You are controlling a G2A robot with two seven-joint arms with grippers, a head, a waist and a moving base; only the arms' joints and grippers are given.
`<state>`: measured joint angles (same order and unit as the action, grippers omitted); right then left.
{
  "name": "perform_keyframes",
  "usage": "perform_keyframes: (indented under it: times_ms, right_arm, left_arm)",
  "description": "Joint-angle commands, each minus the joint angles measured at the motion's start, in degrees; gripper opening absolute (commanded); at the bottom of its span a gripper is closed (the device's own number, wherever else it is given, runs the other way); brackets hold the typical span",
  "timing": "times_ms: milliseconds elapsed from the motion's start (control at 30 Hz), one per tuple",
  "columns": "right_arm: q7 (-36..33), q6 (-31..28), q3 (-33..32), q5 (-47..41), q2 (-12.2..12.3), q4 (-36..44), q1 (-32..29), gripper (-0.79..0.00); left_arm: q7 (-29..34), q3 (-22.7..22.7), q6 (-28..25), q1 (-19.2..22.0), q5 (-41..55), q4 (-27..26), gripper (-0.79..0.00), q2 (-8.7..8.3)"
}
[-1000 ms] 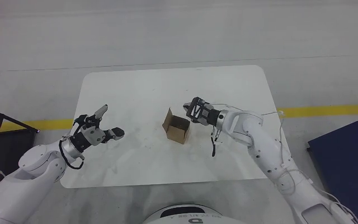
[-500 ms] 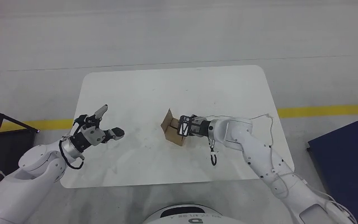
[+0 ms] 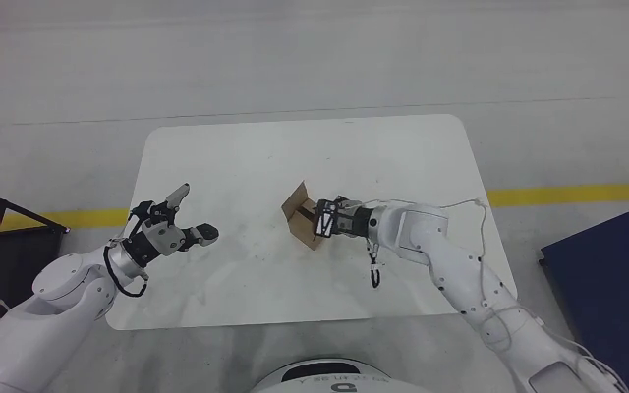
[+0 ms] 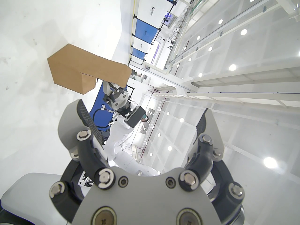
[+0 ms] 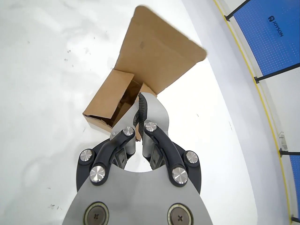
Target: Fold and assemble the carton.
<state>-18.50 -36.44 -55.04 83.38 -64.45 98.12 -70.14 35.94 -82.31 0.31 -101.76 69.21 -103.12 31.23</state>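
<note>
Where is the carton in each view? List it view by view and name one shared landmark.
Top view: carton near the middle of the table, at the right pincer.
Left wrist view: carton beyond the open left pincer.
Right wrist view: carton directly ahead, right pincer shut on its wall.
Shared landmark: the table beneath the carton.

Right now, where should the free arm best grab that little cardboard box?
Probably the raised flap: a thin, free-standing sheet that open jaws can straddle. The left gripper would come from its own side of the carton, since the right gripper is shut on a wall on the other side.
</note>
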Motion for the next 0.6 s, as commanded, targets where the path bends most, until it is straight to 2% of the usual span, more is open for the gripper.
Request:
perform_keyframes:
  times_ms: [0,233,300,367,433,567]
  right_arm:
    - [0.0,0.0,0.1,1.0,0.0,0.0,0.0,-0.785]
    - [0.0,0.0,0.1,1.0,0.0,0.0,0.0,-0.785]
    - [1.9,1.9,-0.6,-1.3,-0.1,-0.2,-0.5,-0.785]
    - [6.8,4.7,-2.7,-10.6,-0.4,-2.6,-2.2,-0.785]
    - [8.9,4.9,-3.8,-19.5,-0.6,-3.8,-3.4,-0.785]
    - [4.9,3.0,-4.9,-38.7,-0.9,-7.2,-5.4,-0.785]
  left_arm:
    - [0.0,0.0,0.0,0.0,0.0,0.0,0.000,0.00]
    - [0.0,0.0,0.0,0.0,0.0,0.0,0.000,0.00]
    - [0.0,0.0,0.0,0.0,0.0,0.0,0.000,0.00]
    - [0.0,0.0,0.0,0.0,0.0,0.0,0.000,0.00]
    - [-0.7,0.3,0.2,0.3,0.0,-0.5,0.000,0.21]
    - [-3.0,2.1,2.1,4.6,-5.7,-1.3,0.000,0.89]
